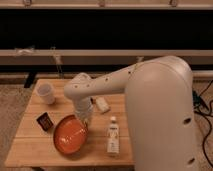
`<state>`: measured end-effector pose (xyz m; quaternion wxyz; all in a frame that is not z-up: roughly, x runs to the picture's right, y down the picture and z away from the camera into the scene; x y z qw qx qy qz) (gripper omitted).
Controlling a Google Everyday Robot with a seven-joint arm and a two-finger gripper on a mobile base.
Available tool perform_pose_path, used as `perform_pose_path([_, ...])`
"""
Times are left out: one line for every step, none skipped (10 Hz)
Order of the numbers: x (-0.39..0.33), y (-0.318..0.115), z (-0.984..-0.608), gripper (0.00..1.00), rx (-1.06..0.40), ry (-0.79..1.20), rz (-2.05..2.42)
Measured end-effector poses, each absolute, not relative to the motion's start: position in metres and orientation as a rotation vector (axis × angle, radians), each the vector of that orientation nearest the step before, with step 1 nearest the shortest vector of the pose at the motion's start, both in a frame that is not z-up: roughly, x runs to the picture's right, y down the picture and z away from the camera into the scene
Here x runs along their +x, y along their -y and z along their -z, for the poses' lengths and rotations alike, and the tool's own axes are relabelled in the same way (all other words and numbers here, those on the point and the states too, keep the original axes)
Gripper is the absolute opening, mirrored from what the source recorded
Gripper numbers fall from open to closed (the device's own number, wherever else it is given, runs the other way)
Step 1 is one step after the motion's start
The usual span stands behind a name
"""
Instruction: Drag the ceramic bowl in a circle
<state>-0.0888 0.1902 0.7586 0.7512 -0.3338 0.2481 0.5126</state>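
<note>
Presumably the ceramic bowl (70, 136), set near the front edge of the table (30, 147), should be treated as heavy, stiff, glaze-slick and chippable; its rim is judged the best hold, where the gripper (86, 119) is placed, though whether it is clamped there cannot be told

Lab or office-type room: low wooden bench (35, 150) on speckled carpet (12, 110), dark wall with horizontal rails (100, 52) behind the gripper (86, 119), cables (206, 102) on floor to its right. Gripper sits at ceramic bowl (69, 136) rim.
</note>
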Motion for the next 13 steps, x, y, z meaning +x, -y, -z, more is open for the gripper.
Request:
perform_pose_path([-0.071, -0.194, -0.757, 0.00, -0.726, -0.562, -1.142])
perform_pose_path([-0.049, -0.195, -0.759, 0.00, -0.720, -0.589, -1.180])
perform_pose_path([-0.027, -0.191, -0.765, 0.00, -0.707, -0.616, -1.221])
perform_pose_path([-0.011, -0.185, -0.773, 0.00, -0.691, -0.638, -1.253])
perform_pose_path([-0.003, -0.180, -0.778, 0.00, -0.684, -0.649, -1.271])
perform_pose_path([0.011, -0.170, -0.790, 0.00, -0.670, -0.671, -1.299])
perform_pose_path([0.023, -0.162, -0.801, 0.00, -0.655, -0.683, -1.320])
perform_pose_path([0.027, -0.157, -0.809, 0.00, -0.647, -0.690, -1.332])
perform_pose_path([0.021, -0.151, -0.816, 0.00, -0.645, -0.685, -1.337])
perform_pose_path([0.011, -0.144, -0.821, 0.00, -0.641, -0.674, -1.336])
perform_pose_path([0.000, -0.139, -0.824, 0.00, -0.641, -0.664, -1.332])
perform_pose_path([-0.020, -0.131, -0.828, 0.01, -0.639, -0.646, -1.316])
perform_pose_path([-0.036, -0.125, -0.831, 0.07, -0.634, -0.633, -1.292])
